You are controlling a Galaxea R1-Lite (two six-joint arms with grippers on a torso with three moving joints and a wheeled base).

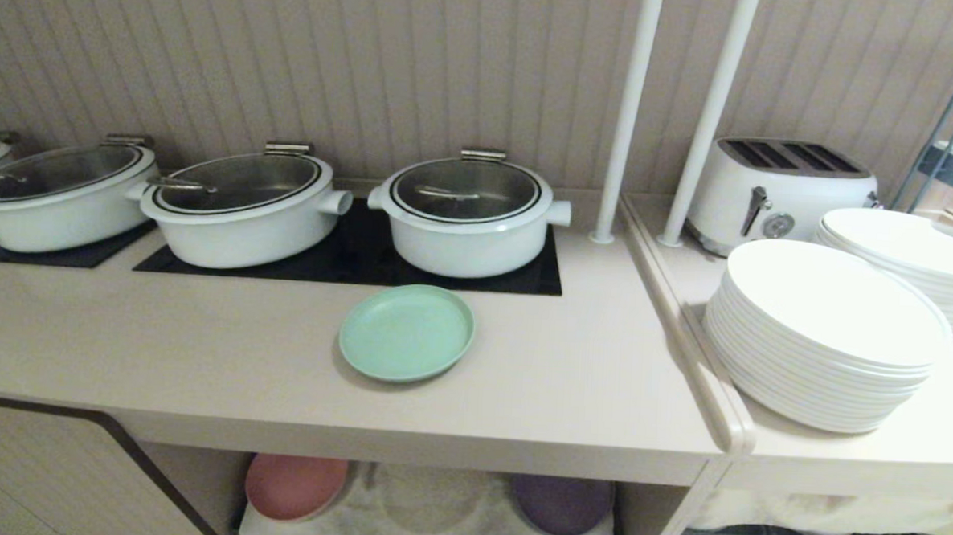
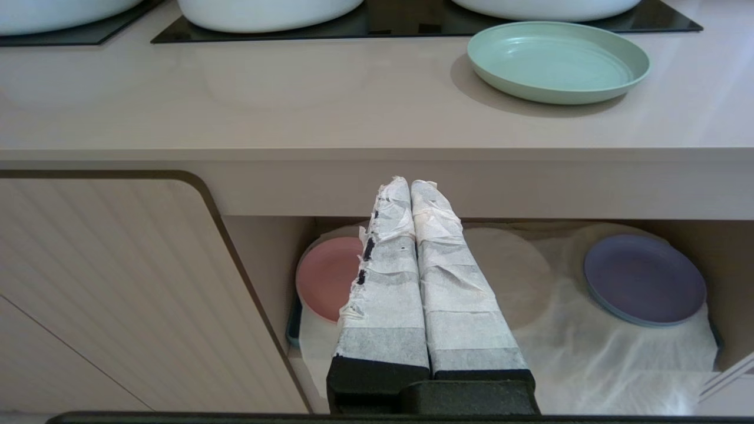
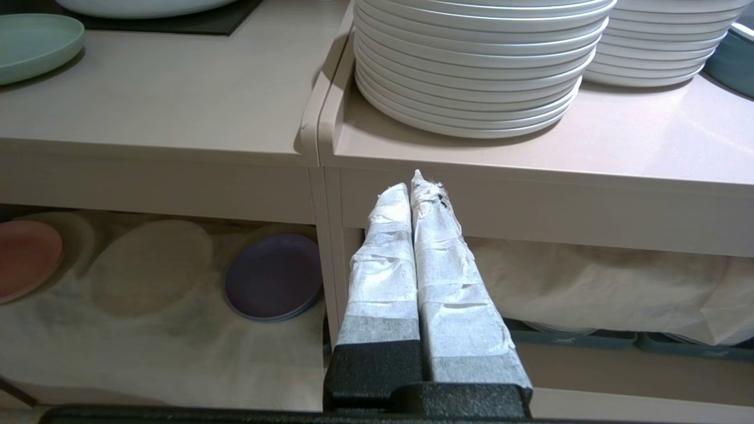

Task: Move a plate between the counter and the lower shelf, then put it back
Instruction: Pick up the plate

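The mint-green plate (image 1: 406, 332) (image 2: 558, 61) (image 3: 36, 45) lies flat on the beige counter (image 1: 199, 352), just in front of the black hob panel. Below the counter opens the lower shelf (image 1: 434, 511) (image 2: 589, 353), draped in wrinkled white cloth. My left gripper (image 2: 410, 184) hovers shut in front of the counter's front edge, below and left of the plate, holding nothing. In front of the side top's edge, my right gripper (image 3: 414, 185) is also shut and empty. Neither arm shows in the head view.
Four white lidded pots (image 1: 467, 211) stand on the hob panels behind the plate. A pink plate (image 1: 294, 486) and a purple plate (image 1: 563, 504) lie on the shelf cloth. On the side top are stacks of white plates (image 1: 828, 331) and a toaster (image 1: 777, 192). Two white poles (image 1: 628, 113) rise between.
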